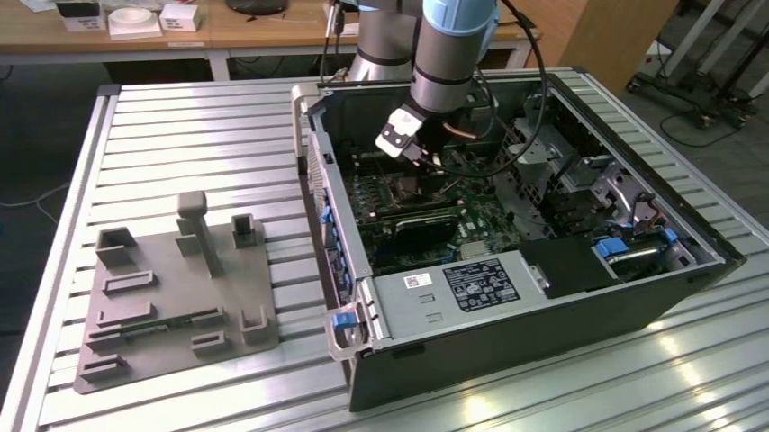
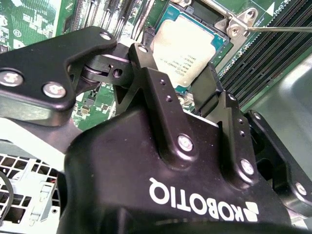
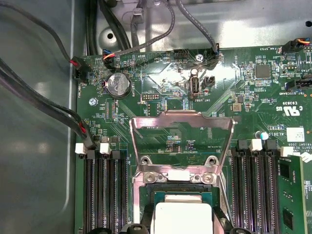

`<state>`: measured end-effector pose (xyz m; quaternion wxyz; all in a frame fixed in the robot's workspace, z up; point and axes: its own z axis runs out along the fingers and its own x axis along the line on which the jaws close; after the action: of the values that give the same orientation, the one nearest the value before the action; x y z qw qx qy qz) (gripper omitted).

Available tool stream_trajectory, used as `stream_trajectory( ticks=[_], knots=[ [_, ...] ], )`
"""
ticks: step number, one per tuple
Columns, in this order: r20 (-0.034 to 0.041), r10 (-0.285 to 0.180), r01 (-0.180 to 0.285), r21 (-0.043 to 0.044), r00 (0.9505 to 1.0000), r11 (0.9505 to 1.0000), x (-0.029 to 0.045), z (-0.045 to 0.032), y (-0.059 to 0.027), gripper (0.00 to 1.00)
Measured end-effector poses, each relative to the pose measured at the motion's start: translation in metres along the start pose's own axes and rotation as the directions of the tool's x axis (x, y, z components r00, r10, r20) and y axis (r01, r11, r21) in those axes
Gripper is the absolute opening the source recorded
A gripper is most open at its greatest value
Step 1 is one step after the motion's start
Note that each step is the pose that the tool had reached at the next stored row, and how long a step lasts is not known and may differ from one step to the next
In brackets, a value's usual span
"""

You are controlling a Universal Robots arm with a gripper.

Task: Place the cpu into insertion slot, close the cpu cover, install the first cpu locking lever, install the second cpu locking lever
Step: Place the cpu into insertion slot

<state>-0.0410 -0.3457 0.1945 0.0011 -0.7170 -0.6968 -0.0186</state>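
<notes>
The cpu point(image 2: 191, 45), a pale silvery square chip, lies down in the insertion slot point(image 2: 233, 30) on the green board. In both wrist views my gripper point(image 2: 175, 68) straddles it, one black finger point(image 2: 142, 54) on each side against its edges. The cpu point(image 3: 183, 217) also shows at the frame's edge between the gripper point(image 3: 183, 222) fingers, with the slot's metal rim point(image 3: 142, 178) around it. The cpu cover point(image 3: 181, 116), a silvery frame with a cut-out middle, stands swung open behind the slot. A thin metal locking lever point(image 2: 278, 29) runs beside the slot. In the exterior view the gripper point(image 1: 419, 155) reaches deep into the black case.
Long black memory slots point(image 3: 103, 190) flank the socket on both sides. Cable bundles point(image 3: 48, 105) run along the case wall. The open case point(image 1: 529, 297) lies on a slatted metal table point(image 1: 180, 135), with a grey fixture plate point(image 1: 180, 306) at the exterior view's left.
</notes>
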Motion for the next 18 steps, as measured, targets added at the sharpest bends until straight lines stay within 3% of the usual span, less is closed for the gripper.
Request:
stream_trajectory(
  ticks=[18],
  knots=[
    [-0.0025,0.0,0.0,0.0001,1.0,1.0,0.0005,0.0021,0.001,0.54]
  ],
)
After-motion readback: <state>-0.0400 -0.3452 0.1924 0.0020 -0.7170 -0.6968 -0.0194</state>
